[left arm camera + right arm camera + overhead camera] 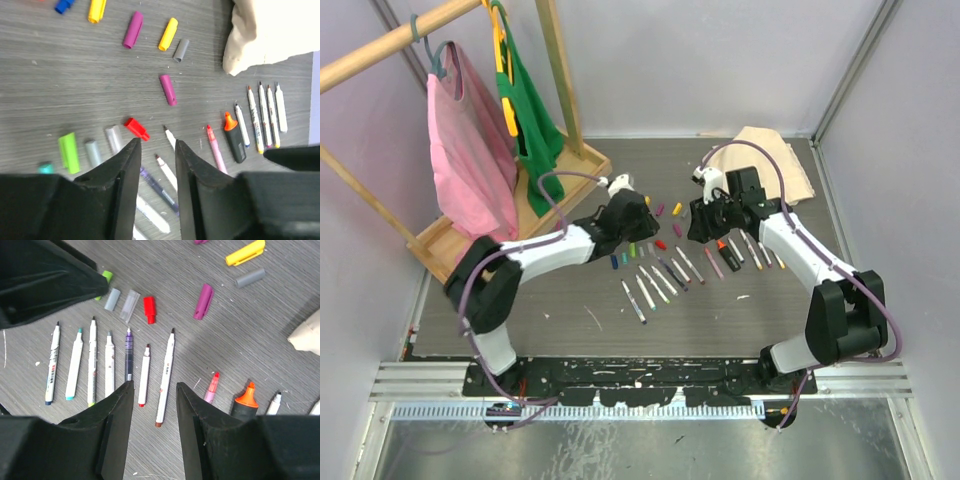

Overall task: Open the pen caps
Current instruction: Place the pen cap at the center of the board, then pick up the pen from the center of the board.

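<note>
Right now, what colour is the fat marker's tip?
Orange tip, best in the right wrist view.

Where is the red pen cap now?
In the left wrist view, the red cap lies just beyond the left gripper, right of a clear cap.

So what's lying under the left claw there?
An uncapped white pen and a purple pen show between the left gripper's fingers; their lower ends are hidden.

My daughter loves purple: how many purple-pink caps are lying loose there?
2. One magenta cap lies in the far row beside a yellow cap. The other lies alone, nearer the red cap. The arms may hide more.
</note>
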Available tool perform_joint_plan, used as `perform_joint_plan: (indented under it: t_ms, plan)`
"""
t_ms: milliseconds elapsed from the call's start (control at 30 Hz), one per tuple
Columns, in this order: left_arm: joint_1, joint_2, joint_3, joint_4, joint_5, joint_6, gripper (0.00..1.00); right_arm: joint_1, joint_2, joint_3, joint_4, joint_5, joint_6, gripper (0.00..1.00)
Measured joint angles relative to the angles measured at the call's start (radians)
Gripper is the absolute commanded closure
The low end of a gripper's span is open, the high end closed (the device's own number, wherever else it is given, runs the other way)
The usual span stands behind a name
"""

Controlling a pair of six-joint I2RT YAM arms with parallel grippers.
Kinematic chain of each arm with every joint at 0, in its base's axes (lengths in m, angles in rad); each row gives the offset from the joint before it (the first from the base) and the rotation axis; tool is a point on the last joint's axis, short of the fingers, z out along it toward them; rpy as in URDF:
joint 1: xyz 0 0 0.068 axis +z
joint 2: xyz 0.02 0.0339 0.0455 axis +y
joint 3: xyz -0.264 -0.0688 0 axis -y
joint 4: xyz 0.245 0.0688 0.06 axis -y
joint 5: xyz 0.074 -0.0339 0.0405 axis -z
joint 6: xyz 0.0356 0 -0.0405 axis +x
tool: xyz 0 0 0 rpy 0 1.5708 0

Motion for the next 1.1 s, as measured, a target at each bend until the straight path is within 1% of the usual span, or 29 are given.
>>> perform_joint_plan:
  t_ms: [67, 100, 167, 233, 367, 467, 500, 567, 667, 767, 867, 933, 1100]
  plan:
    - [0.0, -0.086, -0.076, 0.039, -0.019, 0.069, 0.54, -0.002, -0.005, 0.0, -0.003, -0.016, -0.013, 0.55]
    - [0.0, -0.132, -0.118, 0.06, -0.032, 0.112, 0.52, -0.002, -0.006, 0.0, -0.007, -0.027, -0.024, 0.55]
    - [0.002, -0.195, -0.182, 0.085, -0.056, 0.195, 0.45, -0.002, -0.006, 0.0, -0.024, -0.057, -0.053, 0.55]
    - [0.006, -0.245, -0.237, 0.089, -0.08, 0.288, 0.4, -0.002, -0.006, 0.001, -0.048, -0.086, -0.086, 0.55]
    - [0.02, -0.304, -0.309, 0.048, -0.135, 0.451, 0.23, -0.002, -0.006, 0.008, -0.087, -0.133, -0.139, 0.55]
    - [0.045, -0.333, -0.343, -0.01, -0.181, 0.547, 0.16, -0.002, -0.006, 0.01, -0.102, -0.155, -0.165, 0.55]
    - [0.064, -0.341, -0.352, -0.035, -0.186, 0.568, 0.15, -0.002, -0.006, 0.011, -0.108, -0.162, -0.171, 0.55]
    - [0.11, -0.351, -0.361, -0.073, -0.185, 0.589, 0.15, -0.002, -0.006, 0.012, -0.116, -0.17, -0.18, 0.55]
    - [0.21, -0.353, -0.361, -0.13, -0.166, 0.6, 0.14, -0.002, -0.006, 0.015, -0.126, -0.176, -0.191, 0.55]
    - [0.308, -0.349, -0.361, -0.175, -0.137, 0.601, 0.17, -0.002, -0.006, 0.019, -0.13, -0.179, -0.195, 0.55]
    - [0.379, -0.328, -0.359, -0.205, -0.101, 0.601, 0.23, -0.004, -0.006, 0.019, -0.132, -0.18, -0.196, 0.55]
    - [0.412, -0.309, -0.359, -0.217, -0.069, 0.6, 0.31, -0.006, -0.006, 0.019, -0.134, -0.18, -0.197, 0.55]
    - [0.488, -0.246, -0.35, -0.242, 0.026, 0.599, 0.44, -0.006, -0.006, 0.019, -0.136, -0.185, -0.199, 0.55]
